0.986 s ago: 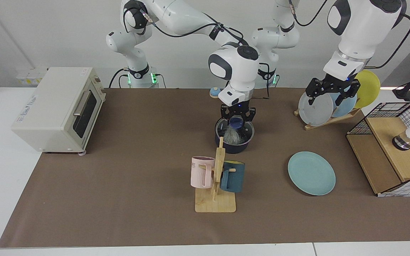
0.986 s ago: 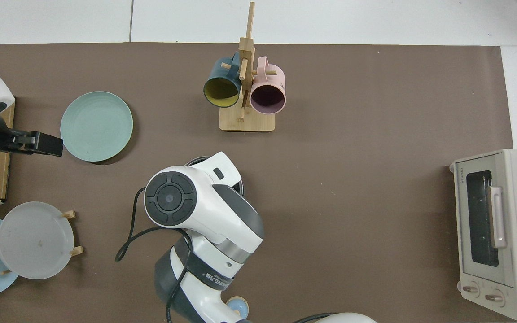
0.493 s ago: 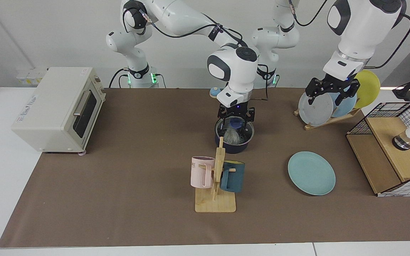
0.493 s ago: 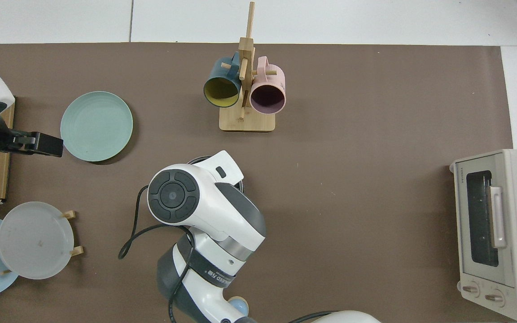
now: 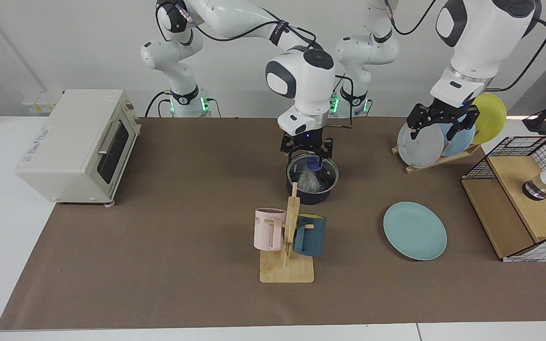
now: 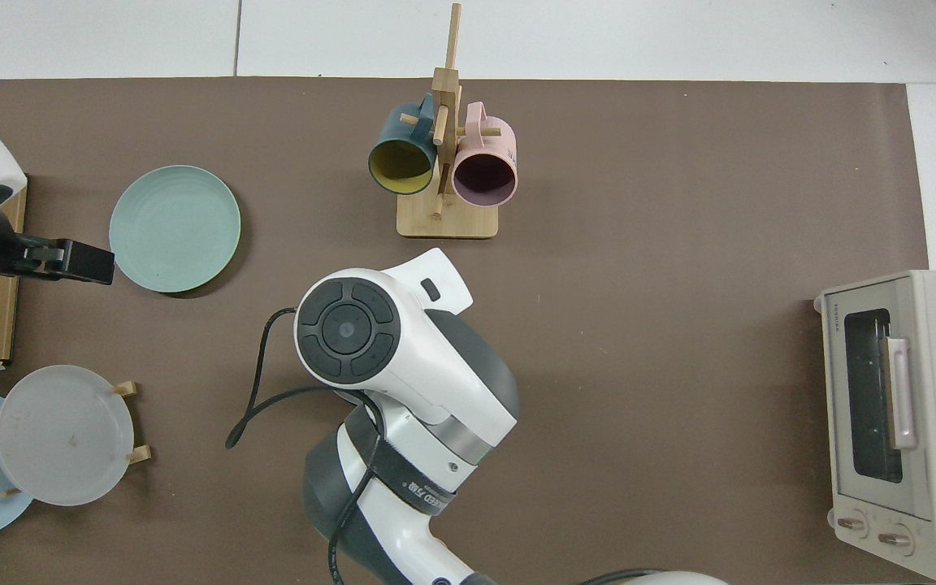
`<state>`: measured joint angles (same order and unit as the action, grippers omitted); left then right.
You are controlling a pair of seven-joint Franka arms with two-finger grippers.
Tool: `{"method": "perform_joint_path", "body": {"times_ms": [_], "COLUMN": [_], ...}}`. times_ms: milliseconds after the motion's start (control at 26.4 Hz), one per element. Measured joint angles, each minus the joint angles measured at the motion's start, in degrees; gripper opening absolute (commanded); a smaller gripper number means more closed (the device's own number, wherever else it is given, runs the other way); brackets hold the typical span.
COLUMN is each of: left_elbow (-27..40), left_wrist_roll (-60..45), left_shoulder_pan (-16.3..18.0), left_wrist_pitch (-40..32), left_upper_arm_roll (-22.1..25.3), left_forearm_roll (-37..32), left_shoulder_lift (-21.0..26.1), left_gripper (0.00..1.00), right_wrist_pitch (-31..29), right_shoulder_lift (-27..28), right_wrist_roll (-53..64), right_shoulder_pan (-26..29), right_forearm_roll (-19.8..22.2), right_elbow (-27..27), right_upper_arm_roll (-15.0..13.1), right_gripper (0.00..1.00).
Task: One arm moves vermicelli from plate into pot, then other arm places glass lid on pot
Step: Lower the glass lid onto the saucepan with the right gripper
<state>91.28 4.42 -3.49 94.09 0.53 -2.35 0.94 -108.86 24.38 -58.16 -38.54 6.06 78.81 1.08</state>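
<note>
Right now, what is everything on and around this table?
Brown table mat: 1, brown, covers the table.
Boxy toaster oven: 1, cream, facing view's left.
Small round saucepan: 1, navy, centre.
Clear glass lid: 1, blue knob, on the saucepan.
Vermicelli tangle: 1, white, inside the saucepan.
Flat round plate: 1, teal, on the mat.
Wooden mug stand: 1, near centre.
Ribbed mug: 1, pink, on the stand.
Plain mug: 1, dark teal, on the stand.
Upright plates: 3, grey, pale blue, yellow, in a rack.
Wire basket: 1, black, facing view's right.
Right gripper: 1, black, above the lid.
Left gripper: 1, black, fingers open, waiting by the upright plates.
</note>
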Motion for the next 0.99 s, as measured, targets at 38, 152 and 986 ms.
{"method": "perform_joint_path", "body": {"times_ms": [38, 152, 986], "left_elbow": [0.0, 0.0, 0.0], "left_wrist_roll": [0.0, 0.0, 0.0], "left_shoulder_pan": [0.0, 0.0, 0.0], "left_wrist_pitch": [0.0, 0.0, -0.2], "left_upper_arm_roll": [0.0, 0.0, 0.0], "left_forearm_roll": [0.0, 0.0, 0.0], "left_shoulder_lift": [0.0, 0.0, 0.0], "left_gripper": [1.00, 1.00, 1.00], "right_wrist_pitch": [0.5, 1.6, 6.1], "right_shoulder_lift": [-0.8, -3.0, -7.9], "right_wrist_roll": [0.1, 1.6, 11.3], "right_shoulder_pan": [0.7, 2.9, 9.6], "right_forearm_roll": [0.0, -0.1, 1.7], "right_elbow": [0.0, 0.1, 1.3], "right_upper_arm_roll": [-0.2, -0.4, -0.3], "right_gripper": [1.00, 1.00, 1.00]}}
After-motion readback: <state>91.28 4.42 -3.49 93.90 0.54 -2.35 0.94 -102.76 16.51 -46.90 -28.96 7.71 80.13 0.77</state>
